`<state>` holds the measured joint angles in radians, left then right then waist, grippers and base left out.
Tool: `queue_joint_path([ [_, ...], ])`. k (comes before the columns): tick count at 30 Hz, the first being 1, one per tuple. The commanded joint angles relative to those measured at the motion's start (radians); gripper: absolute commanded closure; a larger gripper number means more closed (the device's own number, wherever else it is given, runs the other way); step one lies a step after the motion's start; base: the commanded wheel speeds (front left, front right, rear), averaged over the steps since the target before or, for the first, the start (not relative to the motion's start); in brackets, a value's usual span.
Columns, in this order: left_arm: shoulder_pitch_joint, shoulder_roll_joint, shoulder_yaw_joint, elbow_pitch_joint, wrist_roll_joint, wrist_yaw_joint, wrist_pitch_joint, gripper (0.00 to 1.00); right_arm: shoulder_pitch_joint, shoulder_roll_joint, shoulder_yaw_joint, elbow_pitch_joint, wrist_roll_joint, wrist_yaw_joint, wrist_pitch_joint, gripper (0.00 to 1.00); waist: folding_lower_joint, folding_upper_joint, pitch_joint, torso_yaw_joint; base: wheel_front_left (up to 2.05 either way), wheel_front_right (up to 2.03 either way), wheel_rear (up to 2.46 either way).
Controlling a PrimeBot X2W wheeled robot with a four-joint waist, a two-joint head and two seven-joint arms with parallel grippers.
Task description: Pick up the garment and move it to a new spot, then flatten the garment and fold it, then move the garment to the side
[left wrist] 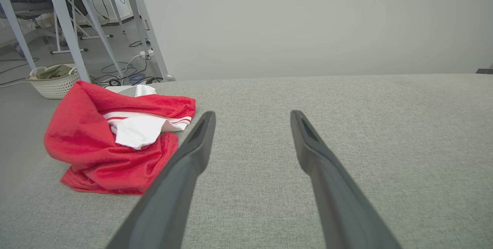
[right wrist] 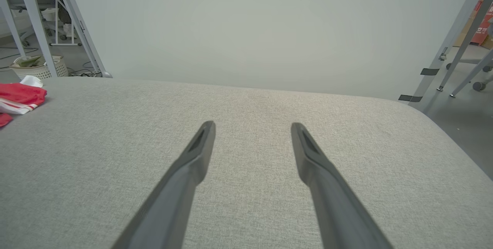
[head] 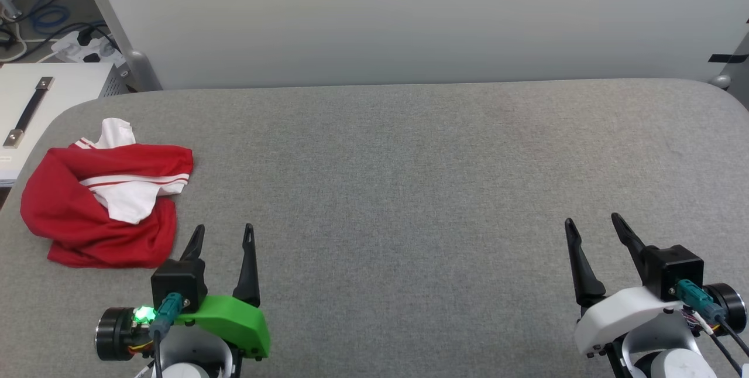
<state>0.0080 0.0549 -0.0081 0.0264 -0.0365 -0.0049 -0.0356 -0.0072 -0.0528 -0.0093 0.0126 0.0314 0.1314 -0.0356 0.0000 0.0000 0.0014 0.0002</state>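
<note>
At the near edge of the grey fabric tabletop (head: 409,191), the left end effector (head: 224,227) sits at the lower left on its green-shelled wrist. Its two dark fingers are spread wide apart and point away from the robot, with nothing between them. In the left wrist view, the left end effector (left wrist: 252,113) shows bare grey fabric in the gap between its fingers. Well apart from it, at the lower right, the right end effector (head: 591,219) rests on a white-shelled wrist. It is also spread wide and holds nothing. The right wrist view shows the right end effector (right wrist: 252,123) over bare fabric.

Just beyond and to the left of the left fingers lies the garment (head: 70,202), crumpled in a loose heap near the tabletop's left edge. Its lower right corner is just beside the left-hand finger. Red cloth wraps around a white sleeve, and red-and-white striped trim shows across the middle. The left wrist view shows the garment (left wrist: 84,137) bunched up. From the right wrist, the garment (right wrist: 19,94) is only a red and white sliver at the far left.

Past the garment, off the tabletop's left corner, stands a white case (head: 70,82) with a dark handle. Behind the far edge rises a plain pale wall (head: 409,15). On the floor to its left are a power strip (head: 88,47), cables and a woven basket (left wrist: 54,85).
</note>
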Motion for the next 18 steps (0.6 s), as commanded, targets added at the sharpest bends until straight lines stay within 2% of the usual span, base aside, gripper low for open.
queue_joint_path([
  [1,0.002,-0.001,-0.003,0.007,-0.012,-0.008,-0.010,0.00,0.002,0.001,0.000,0.003,0.011,0.000,-0.012,0.00,0.0000,0.0000,0.000,0.000,0.00,0.00,0.00],
  [18,0.006,-0.002,-0.015,-0.005,-0.037,-0.029,-0.050,0.00,0.005,0.001,0.012,-0.018,0.095,0.000,-0.051,0.00,0.0000,0.0000,0.001,0.004,0.00,0.00,0.00],
])
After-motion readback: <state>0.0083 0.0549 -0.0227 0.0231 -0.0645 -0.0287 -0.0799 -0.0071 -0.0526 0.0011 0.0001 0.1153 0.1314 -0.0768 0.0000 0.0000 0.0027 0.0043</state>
